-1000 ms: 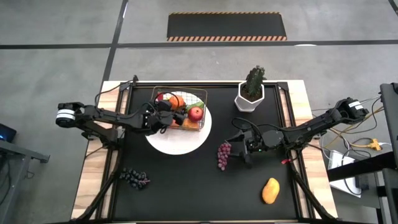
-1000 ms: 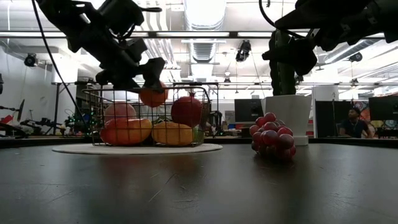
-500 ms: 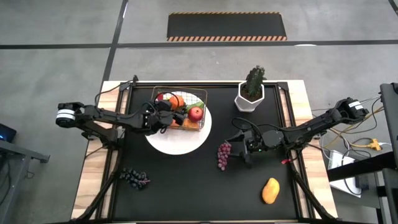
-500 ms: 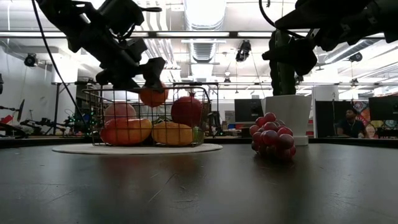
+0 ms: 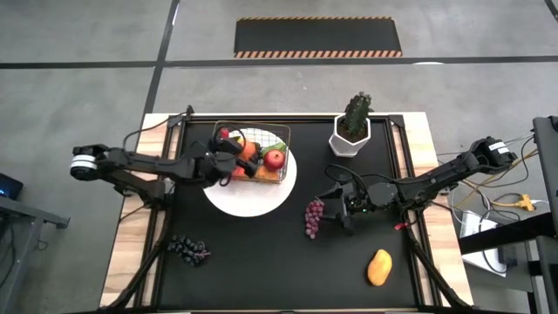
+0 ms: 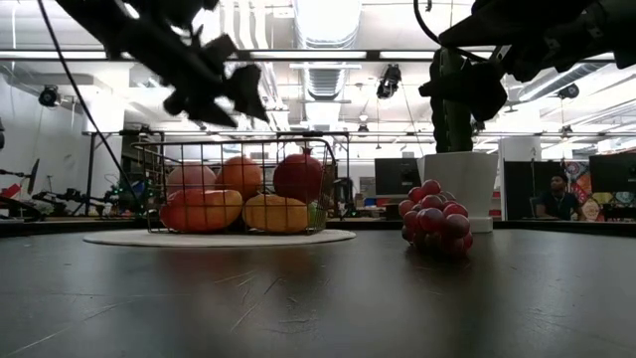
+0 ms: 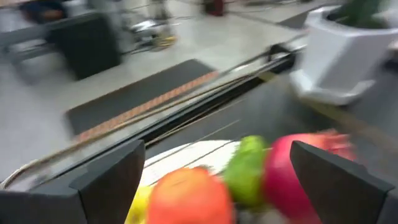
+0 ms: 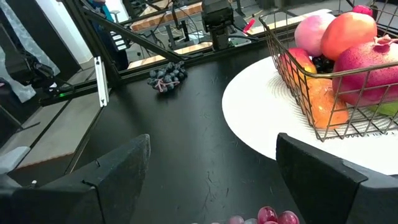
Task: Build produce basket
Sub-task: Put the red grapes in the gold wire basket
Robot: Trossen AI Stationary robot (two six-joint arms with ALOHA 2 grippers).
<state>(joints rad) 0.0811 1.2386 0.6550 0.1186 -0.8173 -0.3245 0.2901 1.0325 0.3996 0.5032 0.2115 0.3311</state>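
Left claw (image 5: 228,162) hung wide open and empty over the basket (image 5: 253,153), which sat on the plate (image 5: 253,194) full of fruit. Right claw (image 5: 336,208) was spread open too, holding nothing, right beside the red grapes (image 5: 313,217) on the tabletop (image 5: 261,262).

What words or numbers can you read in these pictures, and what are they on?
None can be read. The basket, the white plate, the white plant pot and the grapes carry no writing. The floor mat has only orange-striped edges, no words.

Grey concrete floor (image 5: 78,35), striped mat (image 5: 318,37) — ceiling lights (image 6: 328,18)
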